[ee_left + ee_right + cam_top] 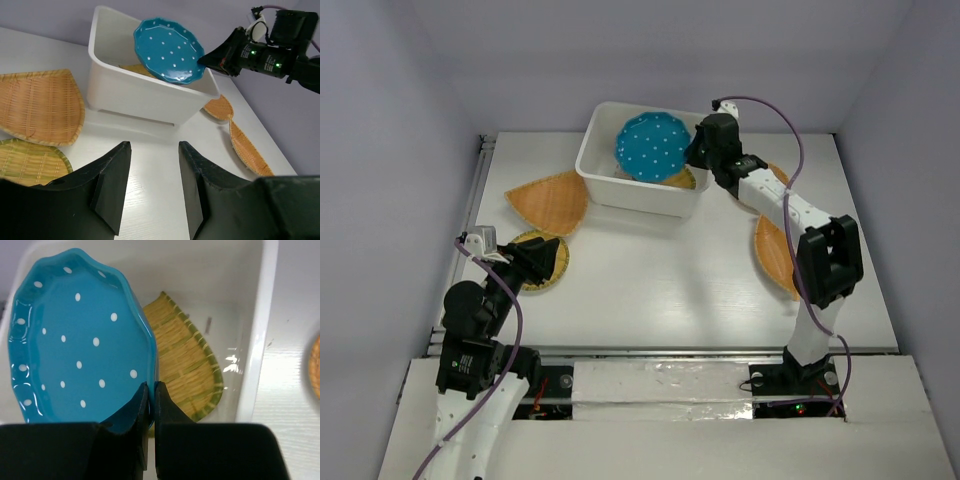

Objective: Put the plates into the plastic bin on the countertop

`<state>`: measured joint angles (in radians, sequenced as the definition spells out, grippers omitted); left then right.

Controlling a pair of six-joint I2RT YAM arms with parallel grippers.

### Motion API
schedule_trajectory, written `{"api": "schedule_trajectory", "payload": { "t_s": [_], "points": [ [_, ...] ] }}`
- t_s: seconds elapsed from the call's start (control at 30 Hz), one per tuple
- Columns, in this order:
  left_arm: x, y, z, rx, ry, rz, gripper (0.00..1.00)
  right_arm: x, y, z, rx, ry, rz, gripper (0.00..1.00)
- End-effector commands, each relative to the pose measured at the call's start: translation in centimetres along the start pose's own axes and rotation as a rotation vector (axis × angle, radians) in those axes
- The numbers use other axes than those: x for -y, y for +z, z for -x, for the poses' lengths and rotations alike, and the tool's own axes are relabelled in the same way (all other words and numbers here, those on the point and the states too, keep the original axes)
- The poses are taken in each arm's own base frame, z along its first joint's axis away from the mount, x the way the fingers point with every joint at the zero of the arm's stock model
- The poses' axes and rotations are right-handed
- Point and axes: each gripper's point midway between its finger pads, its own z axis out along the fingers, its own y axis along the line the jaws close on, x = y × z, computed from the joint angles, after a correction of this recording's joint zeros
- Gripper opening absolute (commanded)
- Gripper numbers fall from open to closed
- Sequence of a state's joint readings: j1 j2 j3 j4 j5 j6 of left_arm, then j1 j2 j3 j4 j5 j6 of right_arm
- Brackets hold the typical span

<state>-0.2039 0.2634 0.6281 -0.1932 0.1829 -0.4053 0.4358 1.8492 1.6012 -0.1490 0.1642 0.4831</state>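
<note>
One thin rim pinch: our right jaws could drop the tilted teal plate [75, 350] into the bin [638, 196]; left jaws spread.

Right claw [151, 386] clamped, arm outstretched; left claw [154, 147] parted, arm folded.

Pale lilac walls [390, 120] enclose the scene on three sides. A glossy white panel [660, 385] lies along the near edge.
</note>
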Motion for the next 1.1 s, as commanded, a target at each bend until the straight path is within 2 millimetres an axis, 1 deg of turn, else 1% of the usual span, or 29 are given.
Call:
{"api": "schedule_trajectory", "payload": {
  "t_s": [0.0,0.07,0.1,0.17,0.23,0.3,0.33,0.5,0.53,0.57,0.6,0.63,0.67,0.7,0.73,0.77,0.8,0.83,0.87,0.9,0.93,1.0,1.03,1.07],
  "points": [
    [0.5,0.0,0.5,0.022,0.004,-0.025,0.4,-3.1,-1.1,8.6,0.229,0.079,0.086,0.0],
    [0.5,0.0,0.5,0.023,0.005,-0.025,0.4,-3.1,-0.4,7.6,0.203,0.082,0.091,0.0],
    [0.5,0.0,0.5,0.023,0.005,-0.025,0.4,-2.8,0.4,6.6,0.182,0.081,0.085,0.0],
    [0.5,-0.1,0.5,0.025,0.005,-0.025,0.4,-2.5,1.1,5.2,0.149,0.074,0.085,0.0],
    [0.6,-0.1,0.6,0.026,0.005,-0.027,0.4,-1.9,2.4,3.3,0.099,0.064,0.069,0.0],
    [0.6,-0.1,0.6,0.026,0.005,-0.027,0.4,-1.6,3.2,2.0,0.067,0.051,0.067,0.0],
    [0.6,-0.1,0.6,0.027,0.005,-0.027,0.4,-1.4,3.9,0.9,0.035,0.044,0.065,0.0],
    [0.6,-0.1,0.6,0.026,0.005,-0.027,0.4,-0.9,5.2,-0.9,-0.013,0.03,0.057,0.0],
    [0.6,-0.1,0.6,0.027,0.005,-0.027,0.4,-0.6,5.2,-0.9,-0.01,0.029,0.042,0.0],
    [0.6,-0.1,0.5,0.026,0.004,-0.027,0.4,-0.4,5.0,-0.8,-0.006,0.029,0.032,0.05],
    [0.5,-0.1,0.5,0.025,0.003,-0.026,0.4,-0.2,4.8,-0.6,0.003,0.028,0.021,0.13],
    [0.5,-0.1,0.5,0.025,0.005,-0.026,0.4,0.2,4.6,-0.2,0.019,0.027,-0.005,0.31],
    [0.5,-0.1,0.5,0.025,0.005,-0.026,0.4,0.2,3.9,0.8,0.042,0.027,-0.01,0.39],
    [0.5,0.0,0.5,0.023,0.005,-0.027,0.41,0.6,3.5,0.8,0.048,0.02,-0.026,0.54],
    [0.5,0.0,0.5,0.023,0.005,-0.027,0.41,1.0,3.2,1.3,0.066,0.017,-0.049,0.59],
    [0.6,0.0,0.5,0.024,0.003,-0.027,0.41,1.1,3.0,1.5,0.071,0.011,-0.056,0.63],
    [0.6,-0.1,0.5,0.025,0.005,-0.029,0.41,1.0,2.5,2.1,0.081,0.001,-0.056,0.69],
    [0.6,-0.1,0.5,0.024,0.005,-0.027,0.42,1.1,2.3,2.0,0.075,-0.005,-0.064,0.7],
    [0.6,-0.1,0.5,0.025,0.005,-0.028,0.42,1.0,1.8,2.6,0.085,-0.008,-0.062,0.7],
    [0.6,-0.1,0.5,0.024,0.005,-0.027,0.42,1.1,1.6,2.4,0.081,-0.009,-0.065,0.7],
    [0.5,-0.1,0.5,0.026,0.005,-0.027,0.42,1.0,1.3,2.7,0.091,-0.008,-0.058,0.7],
    [0.5,-0.1,0.5,0.025,0.003,-0.026,0.42,0.5,0.2,3.6,0.117,-0.002,-0.035,0.67],
    [0.5,-0.1,0.5,0.025,0.005,-0.026,0.42,0.0,-1.2,4.6,0.146,0.005,-0.007,0.65],
    [0.5,-0.1,0.5,0.025,0.005,-0.026,0.42,-0.2,-2.0,5.2,0.165,0.01,0.009,0.61]
  ]
}}
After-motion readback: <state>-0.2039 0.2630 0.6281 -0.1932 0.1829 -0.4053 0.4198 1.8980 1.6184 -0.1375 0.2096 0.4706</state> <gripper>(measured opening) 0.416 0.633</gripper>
